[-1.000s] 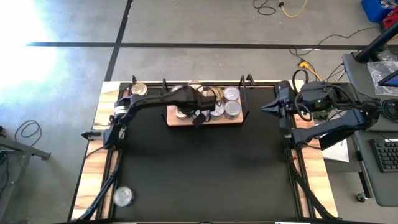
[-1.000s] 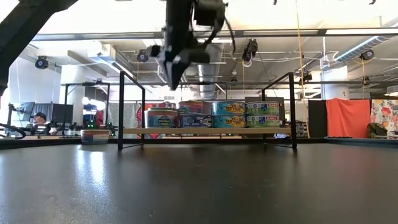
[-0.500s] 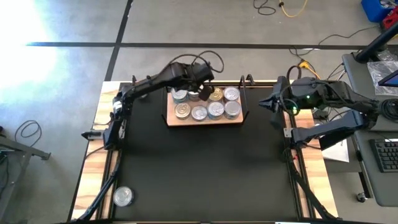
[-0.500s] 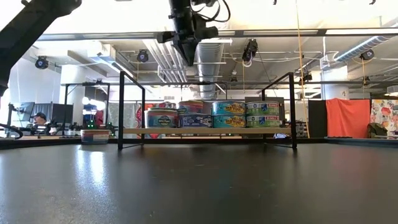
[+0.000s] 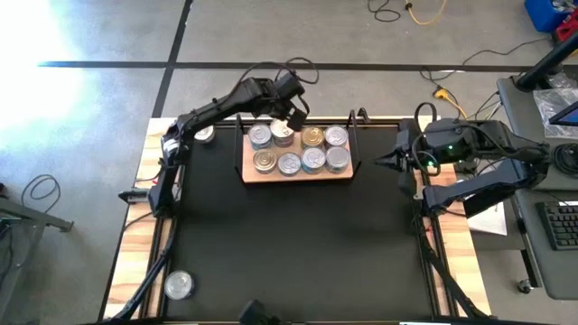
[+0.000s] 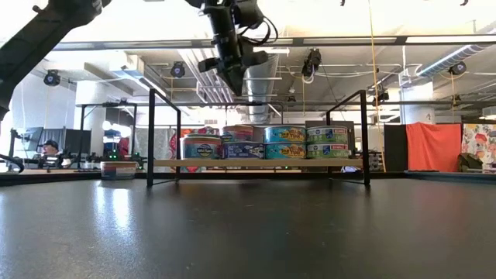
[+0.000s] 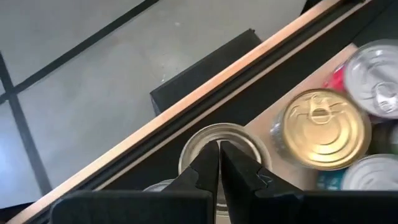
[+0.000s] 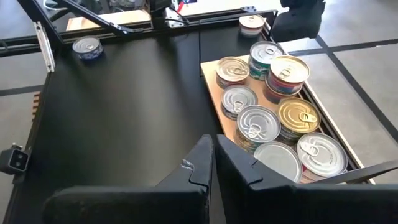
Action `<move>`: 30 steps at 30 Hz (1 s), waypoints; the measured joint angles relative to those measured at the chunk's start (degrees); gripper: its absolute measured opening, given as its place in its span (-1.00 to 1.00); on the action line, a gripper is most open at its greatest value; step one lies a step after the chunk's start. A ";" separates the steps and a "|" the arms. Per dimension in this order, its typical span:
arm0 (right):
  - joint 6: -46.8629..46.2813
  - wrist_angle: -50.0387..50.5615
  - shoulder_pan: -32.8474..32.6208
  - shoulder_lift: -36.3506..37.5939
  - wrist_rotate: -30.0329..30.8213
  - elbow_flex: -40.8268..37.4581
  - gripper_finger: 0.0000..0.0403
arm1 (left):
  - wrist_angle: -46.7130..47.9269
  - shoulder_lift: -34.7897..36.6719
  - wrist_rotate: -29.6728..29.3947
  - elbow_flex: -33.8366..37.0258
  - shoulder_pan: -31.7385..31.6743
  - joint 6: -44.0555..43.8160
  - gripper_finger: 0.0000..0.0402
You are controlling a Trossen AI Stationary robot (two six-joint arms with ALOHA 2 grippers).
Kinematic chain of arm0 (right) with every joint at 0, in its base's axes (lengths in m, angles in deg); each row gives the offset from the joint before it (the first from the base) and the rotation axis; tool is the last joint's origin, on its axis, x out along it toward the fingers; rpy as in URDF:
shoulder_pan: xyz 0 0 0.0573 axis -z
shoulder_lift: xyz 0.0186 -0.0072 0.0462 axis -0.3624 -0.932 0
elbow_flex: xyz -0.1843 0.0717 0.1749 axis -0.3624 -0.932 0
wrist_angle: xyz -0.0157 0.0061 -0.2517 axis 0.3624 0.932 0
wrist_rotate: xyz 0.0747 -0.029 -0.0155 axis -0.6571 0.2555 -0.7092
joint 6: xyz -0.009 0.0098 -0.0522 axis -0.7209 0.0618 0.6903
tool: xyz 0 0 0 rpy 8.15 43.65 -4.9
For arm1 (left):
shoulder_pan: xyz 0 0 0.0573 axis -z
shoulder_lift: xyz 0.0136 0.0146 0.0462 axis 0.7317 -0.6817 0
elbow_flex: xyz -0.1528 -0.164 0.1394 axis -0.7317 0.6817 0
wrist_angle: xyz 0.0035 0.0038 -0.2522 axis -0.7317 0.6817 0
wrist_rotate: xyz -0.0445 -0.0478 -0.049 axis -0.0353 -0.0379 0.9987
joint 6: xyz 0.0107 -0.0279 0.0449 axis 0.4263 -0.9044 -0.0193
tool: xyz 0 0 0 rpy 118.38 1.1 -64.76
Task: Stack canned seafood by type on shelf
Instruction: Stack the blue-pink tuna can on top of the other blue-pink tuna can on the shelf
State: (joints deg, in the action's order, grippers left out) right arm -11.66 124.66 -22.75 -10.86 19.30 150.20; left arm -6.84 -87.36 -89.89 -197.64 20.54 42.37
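item: canned seafood (image 5: 298, 155), short round metal tins, silver pull-tab lids, a few gold lids (image 5: 312, 137); coloured paper side labels. location: grouped on the shelf (image 5: 293, 177), a light-wood board with thin black wire posts, at the far side of the counter (image 5: 289, 253). strays: one tin (image 5: 179, 285) at the near left corner, one (image 5: 204, 134) far left. left gripper (image 5: 295, 118): jaws closed, empty, raised over the shelf's far edge. right gripper (image 5: 377, 162): jaws closed, waiting right of the shelf. step judged: between placements; next calls for fetching a stray tin.
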 joint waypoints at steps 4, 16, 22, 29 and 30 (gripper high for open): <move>0.17 -0.37 0.00 0.08 0.32 0.00 -0.94 | 0.79 -0.05 0.04 0.02 -0.86 2.20 -1.00; -0.87 -0.99 0.00 0.46 1.38 -0.02 -0.94 | 0.95 -0.05 3.49 1.24 -2.85 5.64 -1.00; -0.63 -1.33 0.00 0.43 2.04 -0.02 -0.94 | -1.32 -0.05 4.54 1.16 -0.71 8.58 -1.00; -0.81 -1.33 0.00 0.43 2.06 -0.02 -0.94 | -1.73 -0.05 4.21 1.14 -0.28 9.54 -1.00; -1.10 -1.33 0.00 0.43 2.06 -0.02 -0.94 | -2.05 -0.05 4.20 1.14 -0.18 9.54 -1.00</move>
State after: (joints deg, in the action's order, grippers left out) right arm -12.76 123.32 -22.75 -10.42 21.36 150.18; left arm -8.89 -87.41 -85.68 -196.50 20.36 51.91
